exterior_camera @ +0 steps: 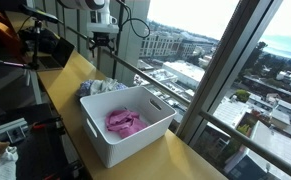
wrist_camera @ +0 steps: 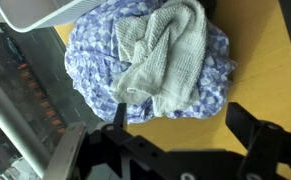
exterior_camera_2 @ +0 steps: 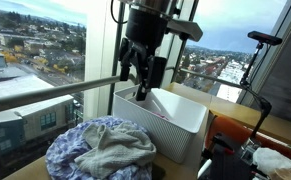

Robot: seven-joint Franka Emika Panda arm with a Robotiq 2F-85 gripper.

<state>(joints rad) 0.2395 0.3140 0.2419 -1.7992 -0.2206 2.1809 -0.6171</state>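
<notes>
My gripper is open and empty, hanging in the air above the wooden counter. It shows high up in both exterior views. Below it lies a heap of cloth: a blue-and-white patterned fabric with a pale green-grey towel on top. The heap also shows in both exterior views. A white plastic bin stands beside the heap, with a pink cloth inside it.
The counter runs along a large window with a metal rail and a city far below. The white bin's corner is at the wrist view's top left. Camera gear and stands sit at the counter's far end.
</notes>
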